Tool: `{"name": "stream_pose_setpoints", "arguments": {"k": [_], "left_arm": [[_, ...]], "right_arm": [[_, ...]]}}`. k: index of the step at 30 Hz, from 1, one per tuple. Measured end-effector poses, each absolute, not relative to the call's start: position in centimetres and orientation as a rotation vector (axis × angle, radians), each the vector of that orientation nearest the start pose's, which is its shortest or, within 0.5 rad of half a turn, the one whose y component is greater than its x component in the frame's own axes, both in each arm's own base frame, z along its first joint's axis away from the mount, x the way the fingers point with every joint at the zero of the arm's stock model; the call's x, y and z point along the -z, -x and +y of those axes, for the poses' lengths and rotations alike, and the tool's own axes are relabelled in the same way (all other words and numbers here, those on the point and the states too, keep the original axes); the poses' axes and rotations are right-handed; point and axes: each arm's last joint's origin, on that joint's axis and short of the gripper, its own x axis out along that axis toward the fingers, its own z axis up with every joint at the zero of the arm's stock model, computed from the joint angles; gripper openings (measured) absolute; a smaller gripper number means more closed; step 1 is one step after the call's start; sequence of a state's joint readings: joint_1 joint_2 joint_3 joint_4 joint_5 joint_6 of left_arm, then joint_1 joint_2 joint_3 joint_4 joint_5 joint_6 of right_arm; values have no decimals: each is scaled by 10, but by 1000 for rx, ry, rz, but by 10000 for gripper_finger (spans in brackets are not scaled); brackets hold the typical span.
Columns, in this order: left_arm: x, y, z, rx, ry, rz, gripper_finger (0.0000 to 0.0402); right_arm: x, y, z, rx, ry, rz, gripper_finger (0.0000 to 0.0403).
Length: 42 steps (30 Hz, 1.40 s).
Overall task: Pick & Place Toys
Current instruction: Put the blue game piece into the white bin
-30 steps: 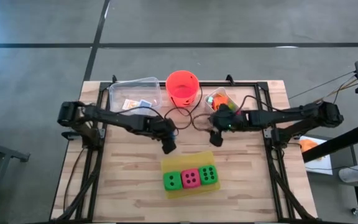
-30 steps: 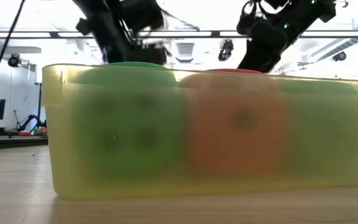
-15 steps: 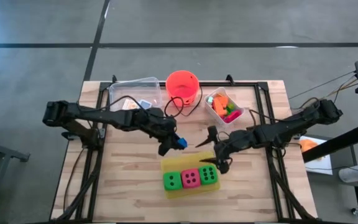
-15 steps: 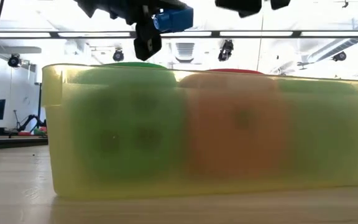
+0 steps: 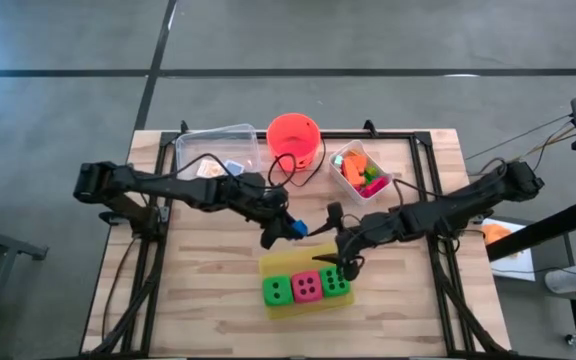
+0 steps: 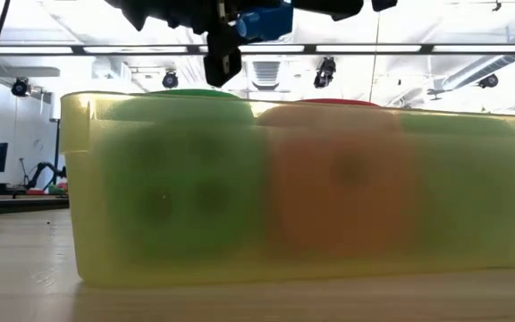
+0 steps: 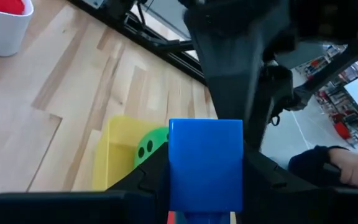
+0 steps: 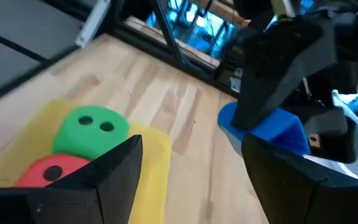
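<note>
The left tool [image 5: 286, 228] grips a blue brick [image 5: 293, 228] above the worktop [image 5: 208, 290], just behind the yellow tray [image 5: 290, 261] holding three dice [image 5: 307, 286]. The right tool [image 5: 344, 262], fingers spread, hovers over the tray's right end.

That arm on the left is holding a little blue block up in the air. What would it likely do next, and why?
Probably hand it over to the open right gripper, which is reaching for it. The left gripper grips the blue block just short of the tray's rim, above the table. The right gripper, open, hovers over the right-hand green die.
</note>
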<state>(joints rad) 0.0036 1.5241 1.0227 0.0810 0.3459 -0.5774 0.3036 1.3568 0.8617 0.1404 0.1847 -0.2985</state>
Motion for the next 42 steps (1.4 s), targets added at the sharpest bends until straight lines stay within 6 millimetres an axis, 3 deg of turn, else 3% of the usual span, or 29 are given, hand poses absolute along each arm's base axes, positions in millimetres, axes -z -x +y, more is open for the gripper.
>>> {"name": "stream_pose_setpoints", "arguments": {"k": [7, 16, 42], "left_arm": [[-264, -337, -10, 251, 641, 513, 119], [-263, -336, -13, 289, 640, 549, 119], [-272, -342, -14, 282, 654, 412, 119]], "right_arm": [[-266, -297, 88, -164, 427, 329, 272], [-277, -288, 83, -128, 406, 327, 272], [-270, -298, 86, -146, 399, 296, 272]]}}
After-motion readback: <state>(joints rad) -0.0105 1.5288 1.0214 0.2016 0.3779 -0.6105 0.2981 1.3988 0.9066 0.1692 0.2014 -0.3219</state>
